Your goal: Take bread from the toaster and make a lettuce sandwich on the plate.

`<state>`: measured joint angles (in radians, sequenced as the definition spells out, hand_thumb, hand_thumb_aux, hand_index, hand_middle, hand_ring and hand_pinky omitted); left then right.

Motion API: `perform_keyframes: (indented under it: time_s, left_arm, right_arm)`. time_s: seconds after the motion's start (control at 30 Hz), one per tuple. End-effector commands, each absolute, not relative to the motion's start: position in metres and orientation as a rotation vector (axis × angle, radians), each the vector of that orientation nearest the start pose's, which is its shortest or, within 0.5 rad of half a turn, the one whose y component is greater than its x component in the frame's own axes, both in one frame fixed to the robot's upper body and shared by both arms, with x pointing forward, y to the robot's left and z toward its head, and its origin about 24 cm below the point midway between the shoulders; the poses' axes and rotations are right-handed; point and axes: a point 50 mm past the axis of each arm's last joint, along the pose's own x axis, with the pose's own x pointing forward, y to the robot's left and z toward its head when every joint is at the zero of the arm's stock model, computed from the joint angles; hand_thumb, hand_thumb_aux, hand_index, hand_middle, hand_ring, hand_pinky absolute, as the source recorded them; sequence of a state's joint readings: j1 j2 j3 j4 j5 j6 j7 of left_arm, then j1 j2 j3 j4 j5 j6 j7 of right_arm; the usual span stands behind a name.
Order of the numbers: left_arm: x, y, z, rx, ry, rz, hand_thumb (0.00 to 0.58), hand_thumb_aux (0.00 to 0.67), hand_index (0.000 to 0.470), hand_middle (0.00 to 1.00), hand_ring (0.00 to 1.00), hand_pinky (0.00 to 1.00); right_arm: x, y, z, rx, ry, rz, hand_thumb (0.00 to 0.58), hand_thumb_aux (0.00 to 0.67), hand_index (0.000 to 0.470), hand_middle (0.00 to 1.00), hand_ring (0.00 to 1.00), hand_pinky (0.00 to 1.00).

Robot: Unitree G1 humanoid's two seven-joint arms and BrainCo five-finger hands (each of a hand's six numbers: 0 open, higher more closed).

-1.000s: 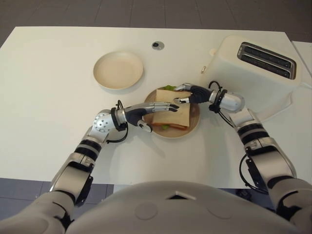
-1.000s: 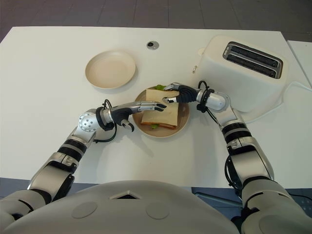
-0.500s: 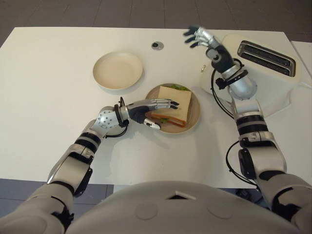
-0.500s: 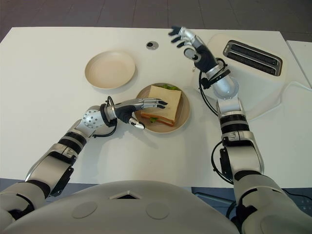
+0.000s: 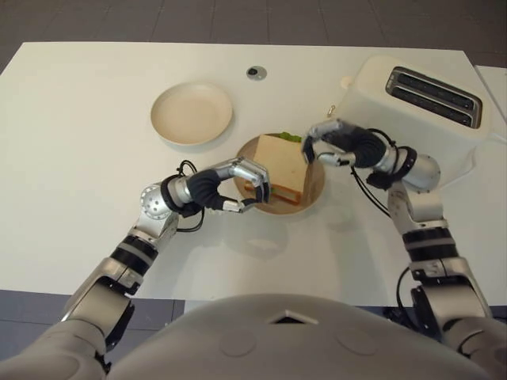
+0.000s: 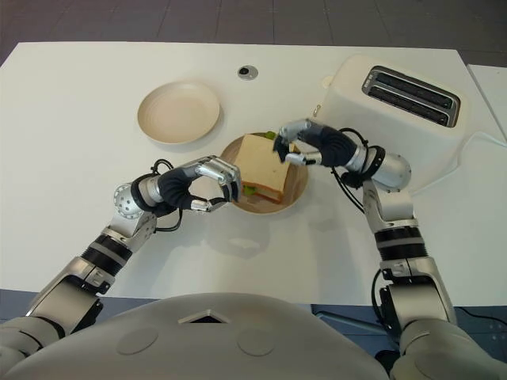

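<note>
Left eye view | left robot hand (image 5: 224,184), right robot hand (image 5: 339,146) — curled above sandwich (image 5: 281,162)

Gleams silver-grey, banded black at the joints — trails looped black cables (image 5: 363,188) at both wrists; ends in a dark-palmed, metal-tipped left hand (image 5: 226,184) and right hand (image 5: 337,145).
</note>
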<state>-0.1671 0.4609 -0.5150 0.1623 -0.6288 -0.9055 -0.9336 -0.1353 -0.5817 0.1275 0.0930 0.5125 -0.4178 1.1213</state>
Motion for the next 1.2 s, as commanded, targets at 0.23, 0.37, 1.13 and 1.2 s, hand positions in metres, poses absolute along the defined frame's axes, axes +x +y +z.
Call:
perform_keyframes:
  time_s: [0.23, 0.37, 1.13, 1.2]
  left_arm:
    - [0.208, 0.140, 0.009, 0.589, -0.160, -1.516, 0.580, 0.670, 0.470, 1.00, 1.00, 1.00]
    - [0.223, 0.136, -0.010, 0.765, -0.079, -1.429, 0.580, 0.670, 0.470, 1.00, 1.00, 1.00]
    - [0.278, 0.137, 0.105, -0.016, -0.846, -0.394, 0.000, 0.000, 0.000, 0.00, 0.00, 0.00]
    - [0.280, 0.135, 0.099, -0.036, -0.810, -0.413, 0.000, 0.000, 0.000, 0.00, 0.00, 0.00]
  right_arm:
    - [0.195, -0.218, 0.031, -0.551, 0.320, 1.583, 0.580, 0.670, 0.470, 1.00, 1.00, 1.00]
    - [0.208, -0.198, 0.002, -0.617, 0.326, 1.487, 0.580, 0.670, 0.470, 1.00, 1.00, 1.00]
    - [0.280, -0.146, 0.106, -0.069, -0.742, 0.354, 0.000, 0.000, 0.000, 0.00, 0.00, 0.00]
    - [0.278, -0.144, 0.102, -0.042, -0.734, 0.335, 0.000, 0.000, 0.000, 0.00, 0.00, 0.00]
